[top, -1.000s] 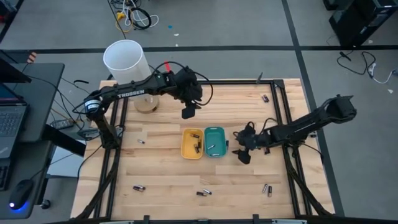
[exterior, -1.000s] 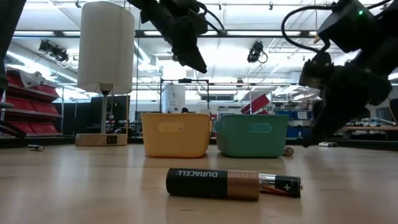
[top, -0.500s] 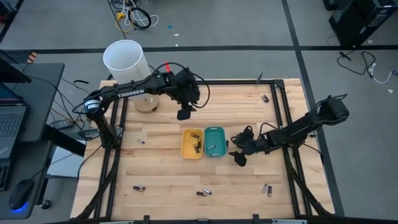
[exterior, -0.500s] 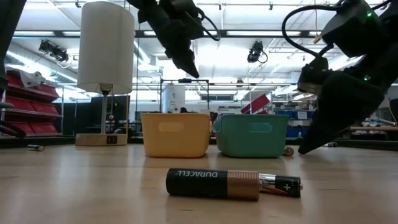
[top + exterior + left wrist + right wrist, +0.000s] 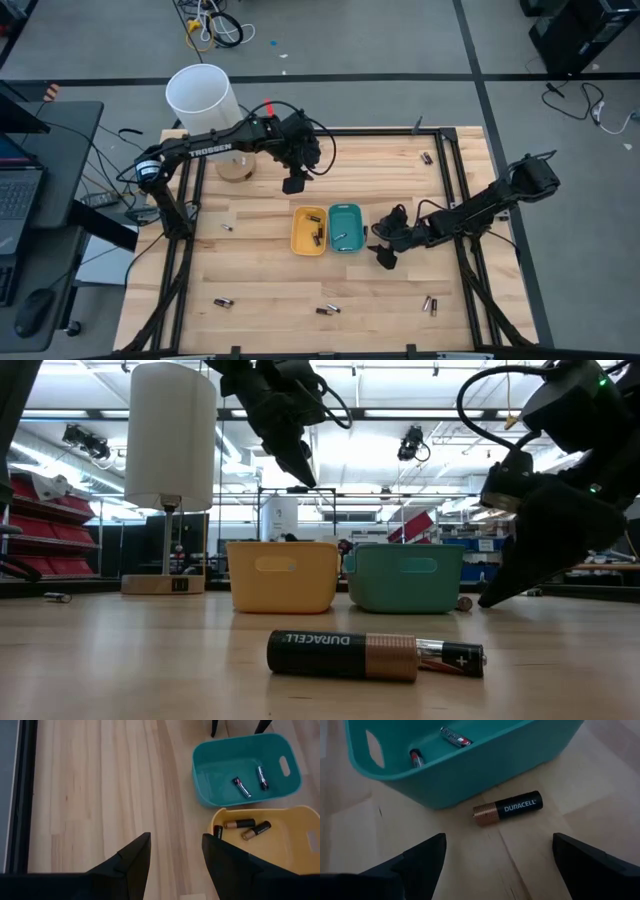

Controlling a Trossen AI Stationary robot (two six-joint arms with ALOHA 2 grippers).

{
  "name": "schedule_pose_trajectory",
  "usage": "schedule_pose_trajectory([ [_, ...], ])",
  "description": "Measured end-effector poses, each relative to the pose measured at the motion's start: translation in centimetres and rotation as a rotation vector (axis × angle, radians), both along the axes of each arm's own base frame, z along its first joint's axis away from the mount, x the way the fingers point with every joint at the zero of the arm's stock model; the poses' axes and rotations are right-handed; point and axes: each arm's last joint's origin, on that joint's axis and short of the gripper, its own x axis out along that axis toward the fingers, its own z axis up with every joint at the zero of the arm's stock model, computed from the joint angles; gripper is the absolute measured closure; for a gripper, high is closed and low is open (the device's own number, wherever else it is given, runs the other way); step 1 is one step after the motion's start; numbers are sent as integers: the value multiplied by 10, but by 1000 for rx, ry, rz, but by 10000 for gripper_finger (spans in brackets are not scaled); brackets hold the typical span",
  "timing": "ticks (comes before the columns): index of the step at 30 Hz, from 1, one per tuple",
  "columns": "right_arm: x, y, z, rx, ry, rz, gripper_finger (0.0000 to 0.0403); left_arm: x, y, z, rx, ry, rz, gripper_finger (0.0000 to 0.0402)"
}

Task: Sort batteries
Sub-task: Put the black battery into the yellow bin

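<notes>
The yellow tray point(image 5: 309, 230) and the teal tray point(image 5: 346, 227) stand side by side at mid-table. In the left wrist view the yellow tray point(image 5: 280, 815) holds three thicker batteries point(image 5: 240, 824) and the teal tray point(image 5: 205, 780) two slim ones point(image 5: 241, 787). A black and copper battery point(image 5: 507, 808) lies on the wood against the teal tray's wall point(image 5: 470, 775). My right gripper point(image 5: 495, 870) is open, hanging low on the right of that tray point(image 5: 385, 255), fingers well apart and short of the battery. My left gripper point(image 5: 293, 185) is open, raised beyond the yellow tray point(image 5: 172, 865).
Loose batteries lie near the far right corner point(image 5: 427, 157), on the left point(image 5: 227, 227), and along the near edge point(image 5: 222, 301) point(image 5: 328, 310) point(image 5: 430, 304). A thick and a slim one fill the low view's foreground point(image 5: 345, 655). A white lamp point(image 5: 203, 95) stands at the far left.
My right gripper has moved left toward the teal tray and sunk lower, still open. My left gripper has drifted a little toward the table's left, staying raised and open. No battery or tray has moved.
</notes>
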Motion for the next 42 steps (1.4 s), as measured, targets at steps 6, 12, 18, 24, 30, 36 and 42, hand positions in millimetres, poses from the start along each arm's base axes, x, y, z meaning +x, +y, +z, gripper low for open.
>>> schedule_pose_trajectory([
  [6, 2, -9, -1, -137, 41, 110, 54, 2, 1, 1, 9, -23, 1, 209],
  [12, 9, -15, -8, -208, 50, 189, 54, 2, 1, 1, 5, -24, 6, 209],
  [18, 17, -14, -13, -216, 11, 204, 54, 2, 1, 1, -13, -19, 30, 209],
  [24, 21, -13, -18, -214, 27, 200, 67, 2, 1, 1, -14, -19, 31, 209],
  [30, 20, -11, -18, -182, 19, 189, 146, 1, 1, 1, -17, -18, 35, 209],
  [36, 19, -8, -17, -136, 4, 131, 193, 1, 1, 1, -23, -17, 44, 209],
  [42, 13, -9, -4, -68, -24, 76, 191, 1, -1, 1, -75, -24, 50, 208],
])
